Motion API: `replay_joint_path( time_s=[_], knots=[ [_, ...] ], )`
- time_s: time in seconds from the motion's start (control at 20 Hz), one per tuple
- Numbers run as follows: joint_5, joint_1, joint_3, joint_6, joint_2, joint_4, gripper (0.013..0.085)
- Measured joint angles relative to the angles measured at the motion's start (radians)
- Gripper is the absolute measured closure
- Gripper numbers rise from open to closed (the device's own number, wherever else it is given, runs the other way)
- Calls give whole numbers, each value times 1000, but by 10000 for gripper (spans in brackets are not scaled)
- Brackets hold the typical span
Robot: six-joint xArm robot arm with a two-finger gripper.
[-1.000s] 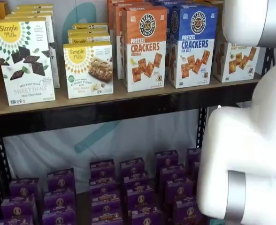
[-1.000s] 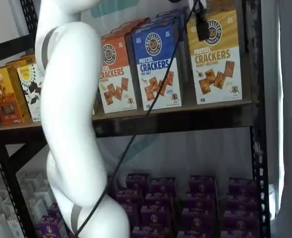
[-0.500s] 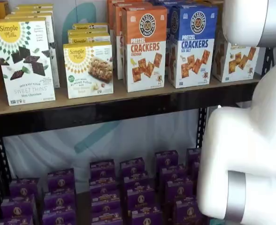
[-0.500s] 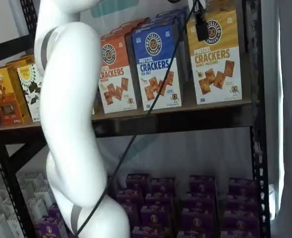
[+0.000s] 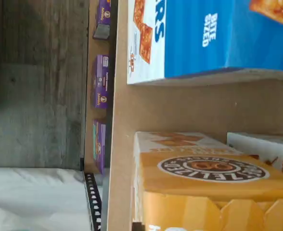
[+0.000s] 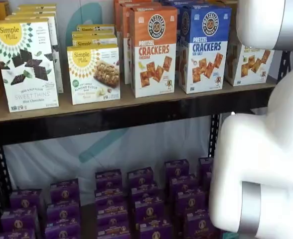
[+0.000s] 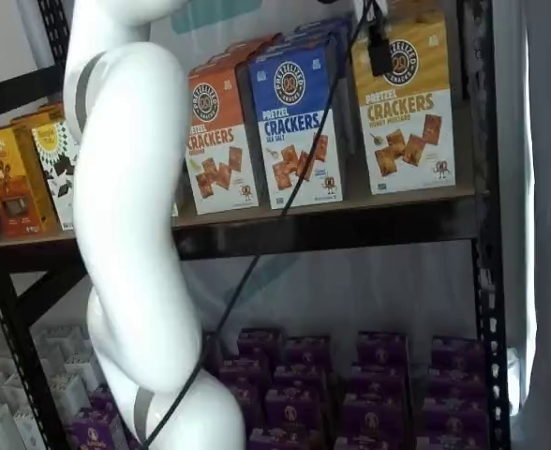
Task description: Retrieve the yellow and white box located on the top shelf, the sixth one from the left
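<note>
I am gripping the yellow and white box (image 7: 404, 105), which is standing at the right-hand end of the top shelf (image 7: 350, 208), just beside the blue Sea Salt box (image 7: 294, 122) and close to the black upright (image 7: 482, 141). In the other shelf view the arm's white link (image 6: 271, 22) is covering most of that box (image 6: 248, 64). The wrist view is looking down on its yellow top (image 5: 209, 178), with a bare strip of shelf board between it and the blue box (image 5: 218, 38).

Only a single dark finger is hanging from the top edge with the cable beside it, so I cannot tell how wide the fingers are standing, but the yellow and white box is in their hold.

To do this well, I am judging that the fingers need to straddle the box's narrow top squarely, using that bare strip on one side (the upright leaves little room on the other), and to lift straight so the neighbouring box is not nudged.

Against the frames from a second and half a second ago, the dark finger is sitting about where it was and the arm has hardly shifted; the yellow and white box has shifted slightly, and the other boxes are standing where they were.
</note>
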Motion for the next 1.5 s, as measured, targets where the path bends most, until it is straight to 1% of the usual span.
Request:
replay_joint_path(
  time_s=[0.15, 0.35, 0.45, 0.55, 0.75, 1.0, 1.15, 1.35, 1.5],
  knots=[
    [30, -10, -9, -5, -7, 8, 370],
    [104, -37, -37, -17, -16, 32, 370],
    [134, -51, -37, -25, -32, 41, 370],
    [147, -68, -14, -38, -65, 48, 370],
    [141, -91, 65, -67, -153, 36, 370],
    [157, -106, 143, -101, -249, -17, 370],
    [187, -114, 176, -113, -292, -34, 370],
    [241, -112, 213, -112, -339, -47, 370],
    [270, -98, 243, -99, -373, -51, 370]
  ],
)
